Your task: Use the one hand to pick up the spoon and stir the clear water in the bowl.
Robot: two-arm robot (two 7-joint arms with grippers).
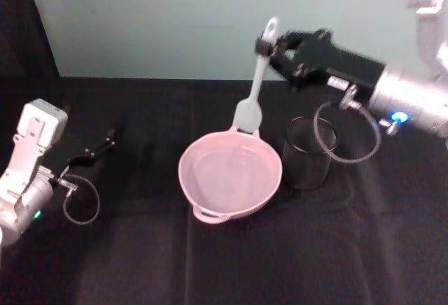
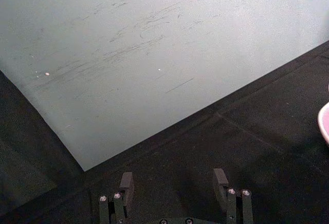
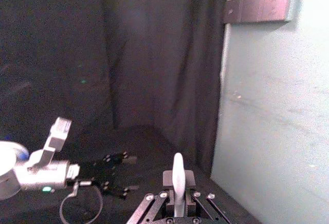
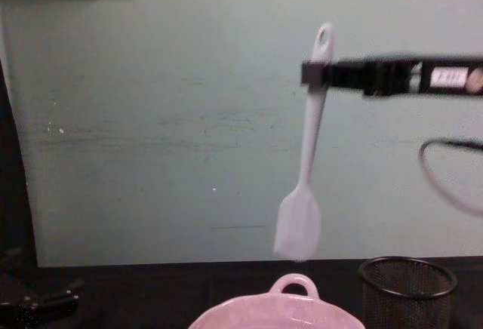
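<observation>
Where the head view looks down on the black counter, the right claw reaches in from the right, high over the far side, and is clamped on the spoon just below the hole at its handle tip. The spoon hangs with its broad end down, slightly tilted, and that end shows at the far rim of the bowl. The bowl sits near the middle of the counter with the water in it, barely visible against the pink. A black mesh cup stands just beside the bowl, toward the counter's right edge. The left claw is parked low near the left edge, well apart from the bowl.

In the left wrist view, the left claw's two fingers stand wide apart over the dark cloth with nothing between them, and a sliver of the bowl's rim shows at one edge.

In the right wrist view, the white handle tip rises between the right claw's fingers, which press on it from both sides.

From the chest view, the spoon hangs in the air before the teal wall, its broad end above a loop handle on the bowl's rim and clear of it
</observation>
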